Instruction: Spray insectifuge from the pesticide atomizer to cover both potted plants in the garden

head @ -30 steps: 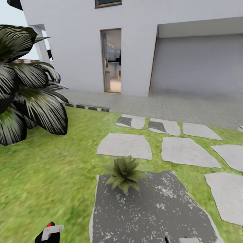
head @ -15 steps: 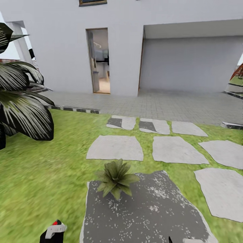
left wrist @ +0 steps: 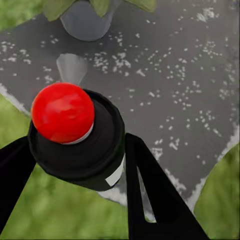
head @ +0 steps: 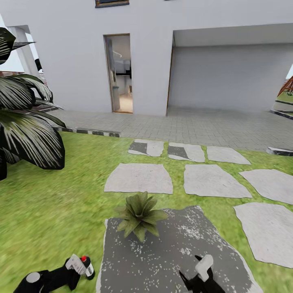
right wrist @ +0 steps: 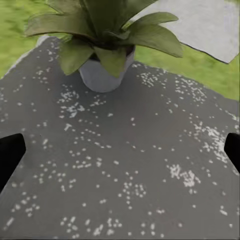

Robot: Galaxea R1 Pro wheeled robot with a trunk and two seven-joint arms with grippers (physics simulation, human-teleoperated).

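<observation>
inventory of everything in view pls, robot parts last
Low olive-green rosette potted plant: 1, grey pot, far edge of dark slab.
Dark speckled stone slab: 1, charcoal, in front of robot.
Pale grey stepping stones: several, on lawn beyond slab.
Green lawn: around the stones.
Large dark-leaved plant: 1, left edge.
White house with open doorway: background.
Black red-capped spray bottle: 1, between left claw fingers.
Left claw: black, shut on bottle.
Right claw: black, open, over slab.
</observation>
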